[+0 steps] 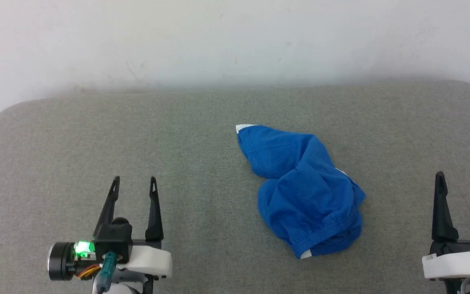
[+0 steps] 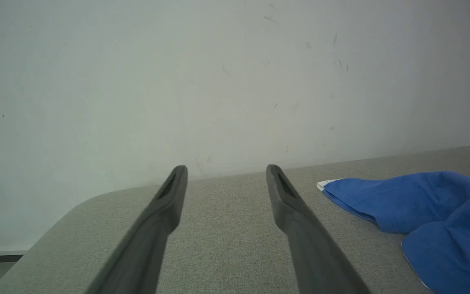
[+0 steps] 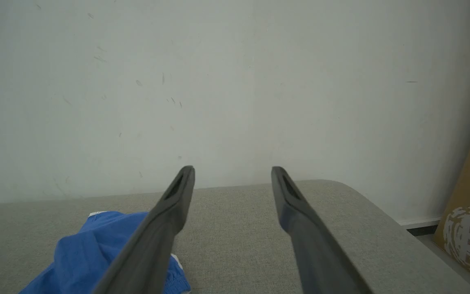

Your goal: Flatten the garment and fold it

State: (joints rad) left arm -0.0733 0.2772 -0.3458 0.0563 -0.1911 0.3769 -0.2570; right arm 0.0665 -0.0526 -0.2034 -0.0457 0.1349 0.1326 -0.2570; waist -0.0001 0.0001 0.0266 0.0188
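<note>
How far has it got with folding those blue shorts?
Nothing looks done yet: the blue shorts lie in a crumpled heap on the grey fabric surface. Nothing is in hand either: the left gripper and right gripper are both open and empty, one on each side, clear of the cloth. Flattening and folding are all still to do.

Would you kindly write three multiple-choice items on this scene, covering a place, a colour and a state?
1. Where do the shorts lie? A) left of both claws B) between the left claw and right claw C) on the floor
2. Their main colour? A) red B) green C) blue
3. How do the claws stand? A) both open, empty B) both shut C) one gripping the shorts
Answers: 1 B, they lie between the claws; 2 C, blue cloth; 3 A, both spread wide, nothing held.
</note>
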